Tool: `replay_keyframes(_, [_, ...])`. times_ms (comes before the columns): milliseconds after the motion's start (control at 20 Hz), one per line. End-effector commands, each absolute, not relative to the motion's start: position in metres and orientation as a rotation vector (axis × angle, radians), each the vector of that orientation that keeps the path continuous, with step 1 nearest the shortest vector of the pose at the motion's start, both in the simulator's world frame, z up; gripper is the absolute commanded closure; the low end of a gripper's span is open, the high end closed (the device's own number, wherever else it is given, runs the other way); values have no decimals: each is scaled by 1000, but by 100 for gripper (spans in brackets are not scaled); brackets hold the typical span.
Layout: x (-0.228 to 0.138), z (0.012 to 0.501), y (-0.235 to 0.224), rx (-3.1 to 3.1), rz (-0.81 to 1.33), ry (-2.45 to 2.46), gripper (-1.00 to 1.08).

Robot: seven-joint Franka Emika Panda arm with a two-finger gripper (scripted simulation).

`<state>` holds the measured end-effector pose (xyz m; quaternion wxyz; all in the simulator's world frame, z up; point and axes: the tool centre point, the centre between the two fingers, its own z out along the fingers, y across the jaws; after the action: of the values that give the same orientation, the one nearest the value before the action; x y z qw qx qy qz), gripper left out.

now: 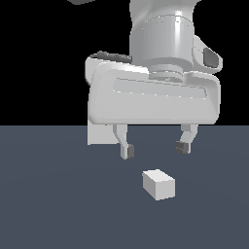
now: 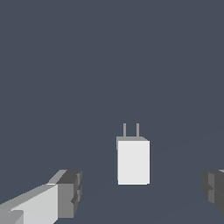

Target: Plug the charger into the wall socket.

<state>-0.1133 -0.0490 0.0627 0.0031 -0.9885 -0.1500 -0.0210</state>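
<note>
Fingers are hanging spread wide and empty just above the charger, which is lying on the surface well in front of the wall socket; descending off-centre risks nudging it and skewing its prongs.

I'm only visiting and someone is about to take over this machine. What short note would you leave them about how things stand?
Gripper: open, empty, hovering above the charger.
Charger: lying on the dark floor, untouched, its two prongs visible in the wrist view.
Wall socket: upright behind the gripper, mostly hidden by it, apart from the charger.
Done: nothing gripped yet.
Left: lower, grasp the charger, carry it over, plug it in.
</note>
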Motion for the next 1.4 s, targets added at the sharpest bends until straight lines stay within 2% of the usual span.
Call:
replay_keyframes(0, [-115, 61, -50, -3098, -71, -481, -92])
replay_keyframes(550, [-113, 57, -50, -3098, -68, -475, -92])
replay_keyframes(1350, [-113, 12, -49, -3098, -68, -474, -92])
